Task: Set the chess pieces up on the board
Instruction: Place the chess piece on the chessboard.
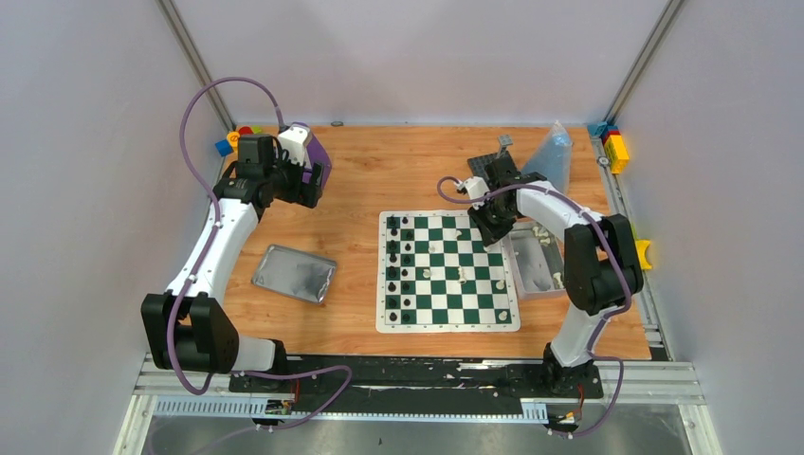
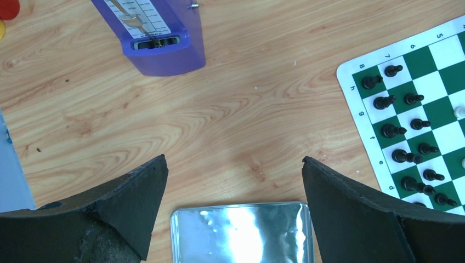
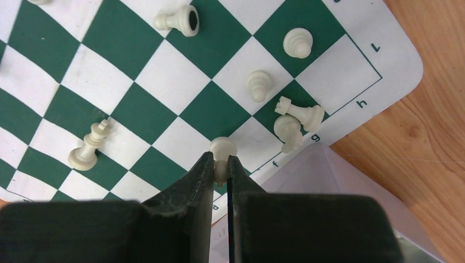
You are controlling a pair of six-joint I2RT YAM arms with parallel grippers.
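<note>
In the top view, the board (image 1: 448, 325), a flat mat of dark green and white squares with a white border, was laid at the middle of the wooden desk (image 1: 379, 171). The black pieces (image 1: 407, 270) were stood in two files along its left side, and cream pieces (image 1: 462, 276) were scattered over its middle and right. A dented, shiny metal tin (image 1: 295, 273) was seen left of the board. A clear plastic tray (image 1: 536, 265) with a few cream pieces in it was set just beside the board's right edge.

In the left wrist view, the left end effector (image 2: 234, 160) was spread wide apart above the desk, with nothing between its rough black fingers (image 2: 131, 203). A purple wedge-shaped case (image 2: 159, 49) with a printed white scale was seen farther off; its small label could not be read. On the board's border, the letters "h" to "d" and the numerals "8" to "5" were printed.

In the right wrist view, the right end effector (image 3: 220, 159) was clamped on a smooth cream pawn (image 3: 222, 147) at the board's edge, by the letter "f". The letters "g" and "h" were printed beside it. A rook (image 3: 300, 112) was seen on its side near "g", touching another cream piece.
</note>
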